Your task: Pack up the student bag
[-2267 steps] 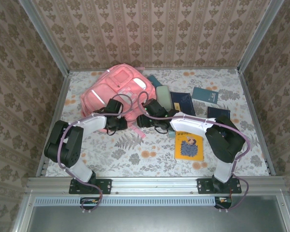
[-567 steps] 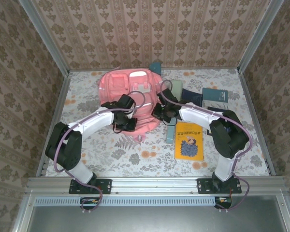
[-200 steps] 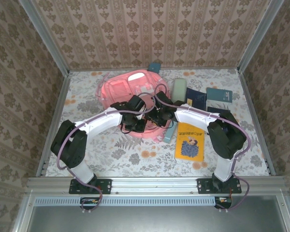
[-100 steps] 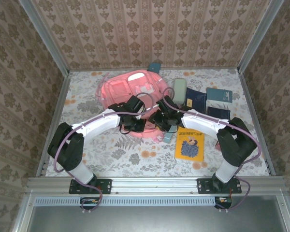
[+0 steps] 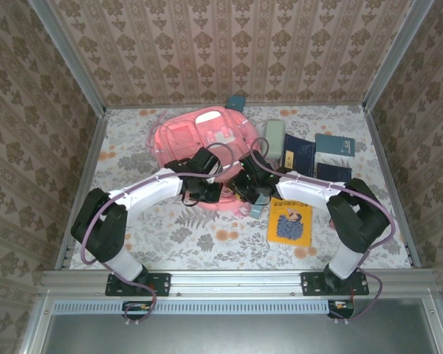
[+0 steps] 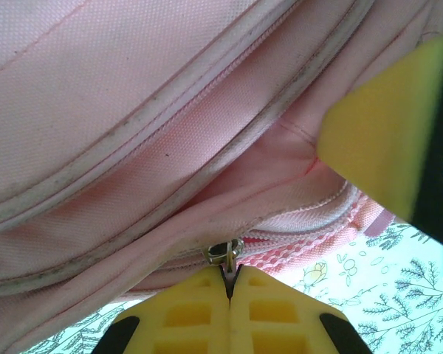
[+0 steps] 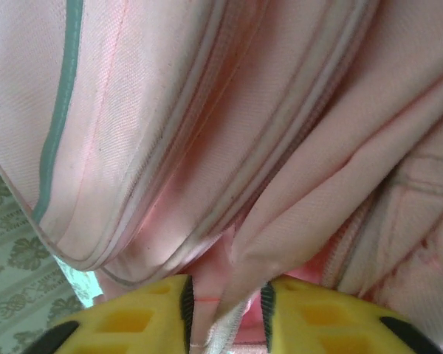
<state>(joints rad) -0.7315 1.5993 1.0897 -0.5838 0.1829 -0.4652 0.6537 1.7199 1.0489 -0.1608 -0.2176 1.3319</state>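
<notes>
You have the student bag (image 5: pixel 201 134) lying flat on the floral table (image 5: pixel 133 221), left of centre and towards the back, with both arms meeting at its near edge. Your left gripper (image 5: pixel 204 193) is at that edge, and in its wrist view the yellow fingers (image 6: pixel 192 313) are pressed fully together on the metal zipper pull (image 6: pixel 225 253) of a pink zip. Your right gripper (image 5: pixel 242 190) sits just beside it on the right, and its wrist view shows the jaws partly apart, closing on a fold of the bag's pink fabric that lies between them. To the right of the bag lie a pale green case (image 5: pixel 274 136), several navy books (image 5: pixel 299 155) and a yellow book (image 5: pixel 289 223)
</notes>
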